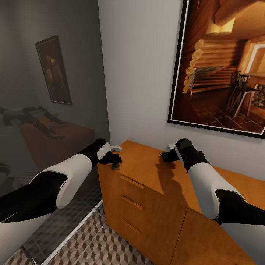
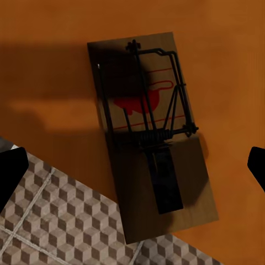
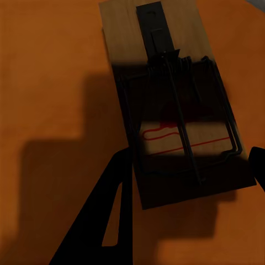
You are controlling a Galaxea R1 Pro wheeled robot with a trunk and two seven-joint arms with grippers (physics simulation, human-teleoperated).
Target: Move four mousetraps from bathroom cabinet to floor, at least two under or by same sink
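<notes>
Head view, centre: both end effectors hover over the cabinet (image 1: 147, 173) top. Left end effector (image 2: 132, 165) spread around a mousetrap (image 2: 152, 132) overhanging the front edge above the bathroom floor (image 2: 55, 221); right end effector (image 3: 187, 182) spread astride another mousetrap (image 3: 176, 105).

Two mousetraps lie on one orange-brown wooden cabinet (image 1: 165, 184): one mousetrap (image 2: 152, 132) under the left gripper (image 1: 115, 162), a second mousetrap (image 3: 176, 105) under the right gripper (image 1: 167, 154). Two robot arms reach over the cabinet top. Three bar handles show on the cabinet front. Two framed pictures hang on the walls, one large cabin picture (image 1: 221, 62) and one dark picture (image 1: 53, 70).
</notes>
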